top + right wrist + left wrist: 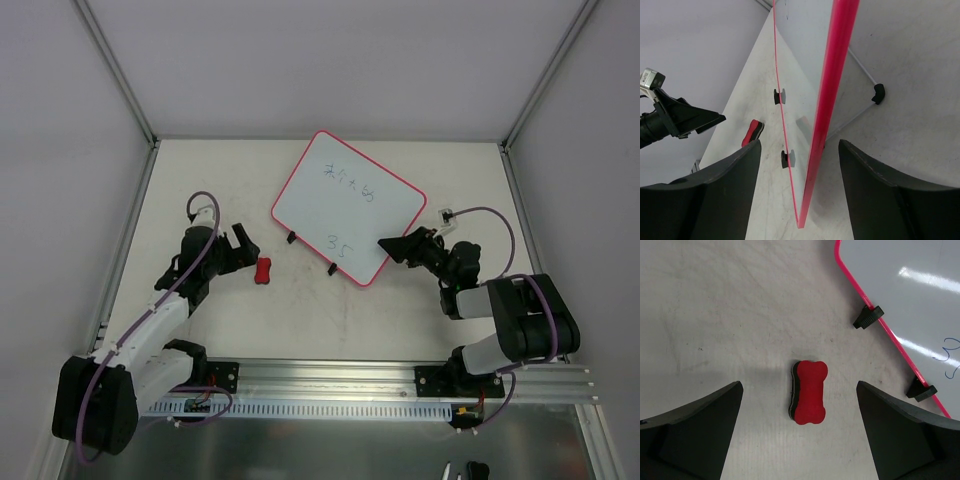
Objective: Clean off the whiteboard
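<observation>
The whiteboard (pixel 345 205) lies tilted at the table's centre, white with a pink rim, dark handwriting and two black clips (pixel 291 238) on its near-left edge. A red bone-shaped eraser (pixel 264 270) lies on the table to its left. My left gripper (pixel 243 245) is open just left of the eraser. In the left wrist view the eraser (pixel 809 392) lies ahead between the wide-apart fingers (pixel 700 425), untouched. My right gripper (pixel 395 247) is open at the board's near-right edge. In the right wrist view the pink rim (pixel 832 100) runs between its fingers (pixel 715 195), not clamped.
White enclosure walls with metal posts (pixel 120 75) surround the table. An aluminium rail (pixel 400 380) carrying the arm bases runs along the near edge. A black piece (pixel 879 93) sits past the table's near edge. The left gripper also shows in the right wrist view (pixel 685 117).
</observation>
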Available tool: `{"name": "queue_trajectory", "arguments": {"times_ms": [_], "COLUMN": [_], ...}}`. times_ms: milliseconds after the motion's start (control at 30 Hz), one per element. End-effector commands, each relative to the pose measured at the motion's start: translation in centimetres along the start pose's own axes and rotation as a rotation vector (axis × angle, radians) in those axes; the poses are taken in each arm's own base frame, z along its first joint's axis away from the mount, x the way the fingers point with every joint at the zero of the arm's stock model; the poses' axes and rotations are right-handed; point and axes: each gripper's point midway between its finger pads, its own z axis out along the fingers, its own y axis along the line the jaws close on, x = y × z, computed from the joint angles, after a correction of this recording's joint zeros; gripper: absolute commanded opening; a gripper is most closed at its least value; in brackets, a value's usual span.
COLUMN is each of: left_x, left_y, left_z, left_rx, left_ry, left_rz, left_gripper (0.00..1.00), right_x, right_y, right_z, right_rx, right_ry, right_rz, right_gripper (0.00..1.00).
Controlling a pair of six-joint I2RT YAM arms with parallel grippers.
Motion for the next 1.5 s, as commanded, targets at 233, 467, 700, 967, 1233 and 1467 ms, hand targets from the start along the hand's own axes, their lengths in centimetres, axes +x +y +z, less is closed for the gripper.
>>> {"name": "queue_trajectory", "arguments": {"times_ms": [233,467,700,967,1233,1467], "left_x": [-0.1,2.9,2.3,3.6,4.2,4.8], "left_y": [-3.0,-2.2,-1.1,-1.5,-1.7,-1.8], "left_z": [0.5,1.8,2.2,3.0,3.2,3.4], "left_rx": [0.024,-0.058,-0.159,-0.152,-0.16,-0.175], "left_ry": [0.069,0.235,0.284,0.376,0.41,0.427], "left_rz": [0.103,0.165,0.219,0.224,0.254,0.286], "left_gripper": [0.99,0.99,0.99,0.99,0.99,0.99], "right_x": [-4.0,-3.9,-3.7,-3.7,-4.1,-4.3], "right_y": [3.6,3.5,3.2,3.3,3.0,2.6], "right_z": [0.8,0.7,0.7,0.0,-0.6,-1.2], "right_rx": [-0.156,-0.154,-0.142,-0.135,-0.119,-0.102], "right_ry": [-0.15,-0.149,-0.146,-0.16,-0.18,-0.193], "right_rz": [-0.205,-0.203,-0.194,-0.208,-0.208,-0.199], "right_gripper": [0.44,0.41,0.4,0.41,0.4,0.35]}}
